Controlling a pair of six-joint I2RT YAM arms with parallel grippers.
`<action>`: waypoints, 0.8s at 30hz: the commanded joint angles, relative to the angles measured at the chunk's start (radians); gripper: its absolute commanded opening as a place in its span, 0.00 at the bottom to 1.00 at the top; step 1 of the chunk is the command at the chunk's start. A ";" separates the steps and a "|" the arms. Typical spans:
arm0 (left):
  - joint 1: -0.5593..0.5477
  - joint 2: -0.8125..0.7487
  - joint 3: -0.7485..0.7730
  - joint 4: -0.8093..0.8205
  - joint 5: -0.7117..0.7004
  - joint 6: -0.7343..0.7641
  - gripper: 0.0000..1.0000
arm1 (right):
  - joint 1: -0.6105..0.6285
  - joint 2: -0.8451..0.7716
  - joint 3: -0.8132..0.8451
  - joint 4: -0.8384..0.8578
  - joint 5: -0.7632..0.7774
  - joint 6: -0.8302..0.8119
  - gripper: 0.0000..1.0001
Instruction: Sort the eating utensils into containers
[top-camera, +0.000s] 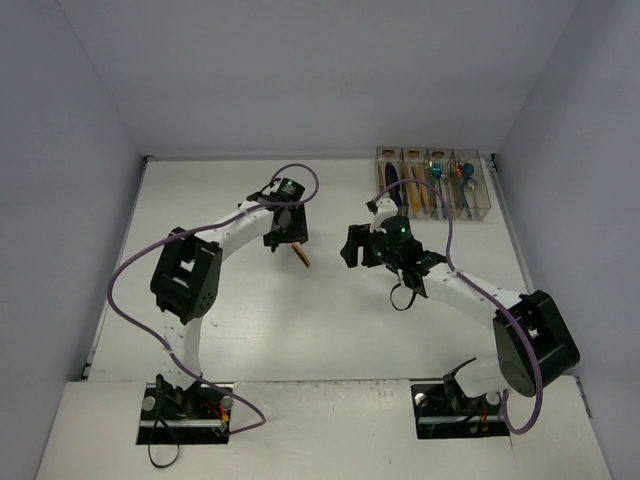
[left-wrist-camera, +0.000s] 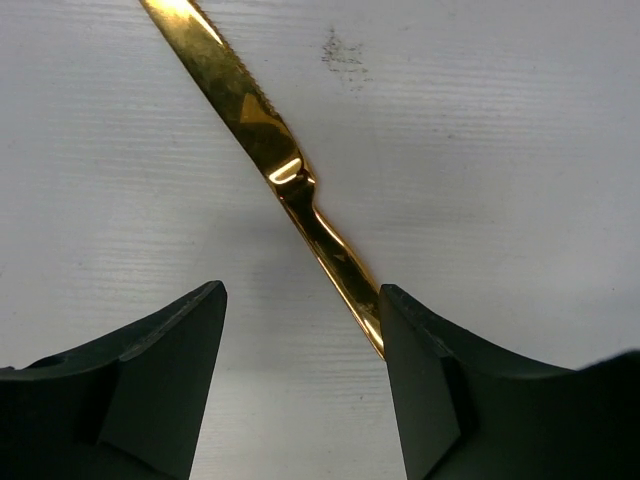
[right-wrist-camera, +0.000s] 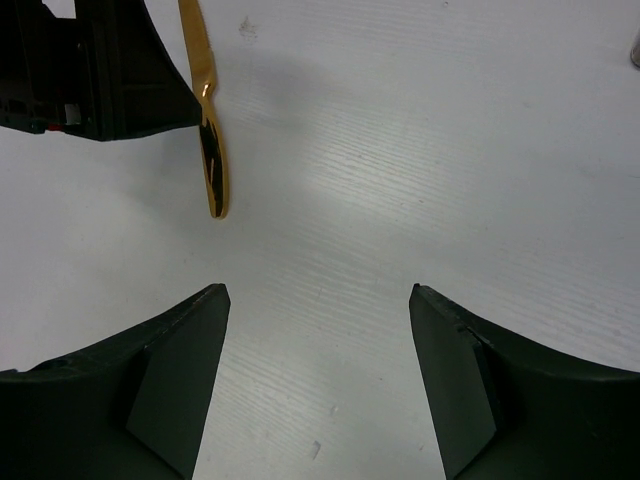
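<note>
One gold knife (left-wrist-camera: 265, 140) on the bench (left-wrist-camera: 500, 200).
Left hand (left-wrist-camera: 300, 295) wide over its handle, set for the grab; right hand (right-wrist-camera: 318, 292) wide, empty; bins (top-camera: 433, 185) at 1 o'clock.

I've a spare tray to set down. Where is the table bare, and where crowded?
Bare table: the near middle between left arm and right arm, and the far left corner. Crowded: the centre, where left gripper, gold knife and right gripper cluster, and the far right corner with containers.
</note>
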 joint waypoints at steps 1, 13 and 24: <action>0.015 0.007 0.031 0.003 -0.054 -0.112 0.58 | 0.006 -0.026 0.009 0.041 0.032 -0.030 0.70; 0.017 0.122 0.104 -0.044 -0.098 -0.181 0.54 | 0.006 -0.078 -0.040 0.042 0.028 -0.041 0.71; 0.019 0.085 0.027 -0.067 -0.134 -0.009 0.37 | 0.006 -0.114 -0.059 0.042 0.017 -0.033 0.72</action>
